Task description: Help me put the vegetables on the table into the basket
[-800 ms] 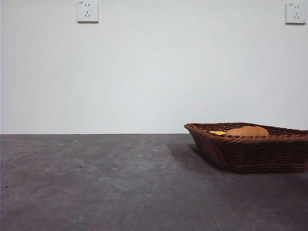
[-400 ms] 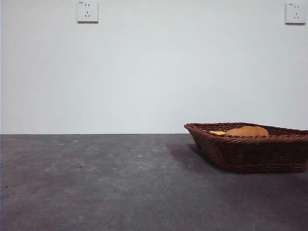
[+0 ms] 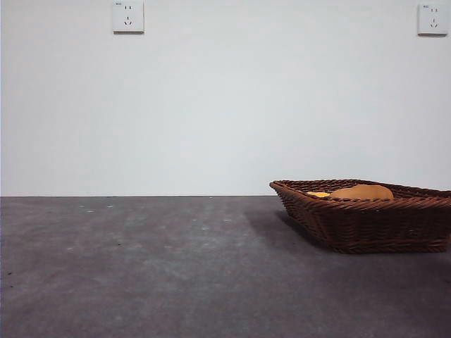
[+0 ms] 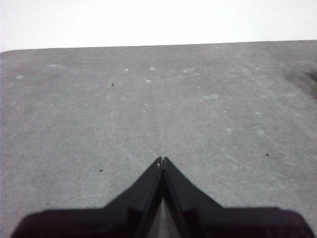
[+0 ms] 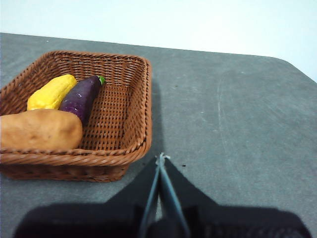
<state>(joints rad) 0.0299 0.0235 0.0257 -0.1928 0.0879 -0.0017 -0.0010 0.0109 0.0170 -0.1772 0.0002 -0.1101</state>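
The wicker basket (image 3: 366, 222) stands on the dark grey table (image 3: 141, 267) at the right; it also shows in the right wrist view (image 5: 124, 89). In it lie the brown potato (image 5: 39, 130), the purple eggplant (image 5: 81, 96) and the yellow corn cob (image 5: 51, 92). In the front view only the potato (image 3: 363, 191) and a bit of the corn (image 3: 318, 193) show above the rim. My right gripper (image 5: 161, 157) is shut and empty, just outside the basket's near corner. My left gripper (image 4: 161, 159) is shut and empty over bare table.
A white wall with two sockets (image 3: 128, 16) (image 3: 433, 18) stands behind the table. The table's far edge (image 4: 148, 47) shows in the left wrist view.
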